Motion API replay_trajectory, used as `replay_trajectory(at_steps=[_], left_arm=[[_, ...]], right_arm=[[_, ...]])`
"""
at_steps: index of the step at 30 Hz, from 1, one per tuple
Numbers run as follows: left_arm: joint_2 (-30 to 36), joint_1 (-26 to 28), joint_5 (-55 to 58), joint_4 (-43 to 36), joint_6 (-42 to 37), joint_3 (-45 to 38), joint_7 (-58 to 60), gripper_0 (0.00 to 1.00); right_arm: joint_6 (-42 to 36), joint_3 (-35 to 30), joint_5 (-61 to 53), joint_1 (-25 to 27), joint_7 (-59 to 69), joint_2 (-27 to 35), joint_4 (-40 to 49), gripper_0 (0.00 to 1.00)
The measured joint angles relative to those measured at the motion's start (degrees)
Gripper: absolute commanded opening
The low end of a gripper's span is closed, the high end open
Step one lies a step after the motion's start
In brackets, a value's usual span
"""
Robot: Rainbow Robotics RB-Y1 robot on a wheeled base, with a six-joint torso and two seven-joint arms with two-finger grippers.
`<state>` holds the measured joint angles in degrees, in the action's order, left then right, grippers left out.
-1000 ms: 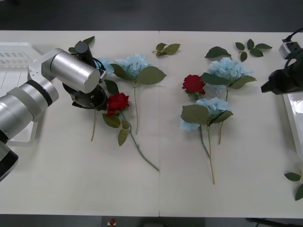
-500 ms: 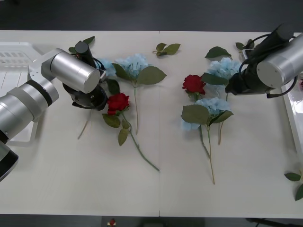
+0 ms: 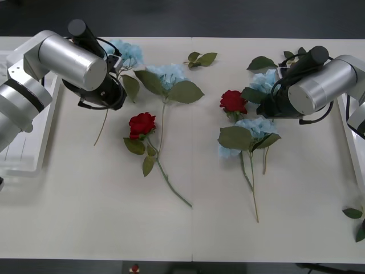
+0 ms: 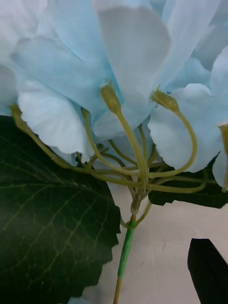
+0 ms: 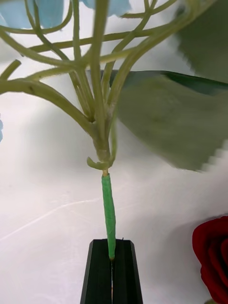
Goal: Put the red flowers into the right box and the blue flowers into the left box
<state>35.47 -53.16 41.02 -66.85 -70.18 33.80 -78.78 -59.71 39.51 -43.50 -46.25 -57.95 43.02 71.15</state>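
Observation:
My left gripper (image 5: 111,268) is shut on the green stem of a blue flower (image 3: 126,52), just below where it branches. That flower is raised near the far-left part of the table, and its stem (image 3: 102,127) hangs down. My right gripper (image 3: 272,98) is open, right over another blue flower (image 4: 118,71), with one black finger (image 4: 208,270) beside its stem. Two more blue flowers (image 3: 168,74) (image 3: 258,127) and two red flowers (image 3: 142,124) (image 3: 233,101) lie on the table. The left box (image 3: 23,157) is at the left edge and the right box (image 3: 353,142) at the right edge.
Loose leaf sprigs lie at the back centre (image 3: 201,58), the back right (image 3: 261,63) (image 3: 302,55) and the front right corner (image 3: 356,220). The front half of the white table (image 3: 188,228) is mostly bare, with some stems and leaves reaching into it. The left arm's silver body (image 3: 71,57) stands between the left box and the flowers.
The left arm has lifted the blue flower up and toward the far left, away from the red rose. The right arm swung in from the right box, then settled lower over the blue flowers.

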Motion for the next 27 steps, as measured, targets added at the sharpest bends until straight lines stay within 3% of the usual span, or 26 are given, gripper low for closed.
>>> replay_trajectory(at_steps=[12,15,20,23,27], left_arm=[[2.3,0.0,0.7,-3.1,-12.9,-21.5,-12.9,0.00],[5.5,0.0,0.9,-3.1,-13.6,-22.6,-13.2,0.00],[14.0,0.0,4.1,-2.7,-13.4,-20.8,-18.4,0.00],[18.8,0.0,7.6,0.4,-11.5,-20.5,-21.0,0.00],[23.3,0.0,9.7,6.7,-7.4,-20.5,-25.2,0.00]], right_arm=[[4.2,0.0,0.3,0.0,-0.3,-2.5,-5.1,0.87],[4.2,0.0,0.3,0.0,-0.3,-2.5,-5.3,0.75],[6.2,0.1,0.4,0.2,-0.4,-2.5,-6.0,0.47],[6.5,0.4,1.4,0.2,-0.4,-2.5,-6.0,0.34],[8.0,1.4,1.4,0.3,-0.4,-2.5,-6.3,0.07]])
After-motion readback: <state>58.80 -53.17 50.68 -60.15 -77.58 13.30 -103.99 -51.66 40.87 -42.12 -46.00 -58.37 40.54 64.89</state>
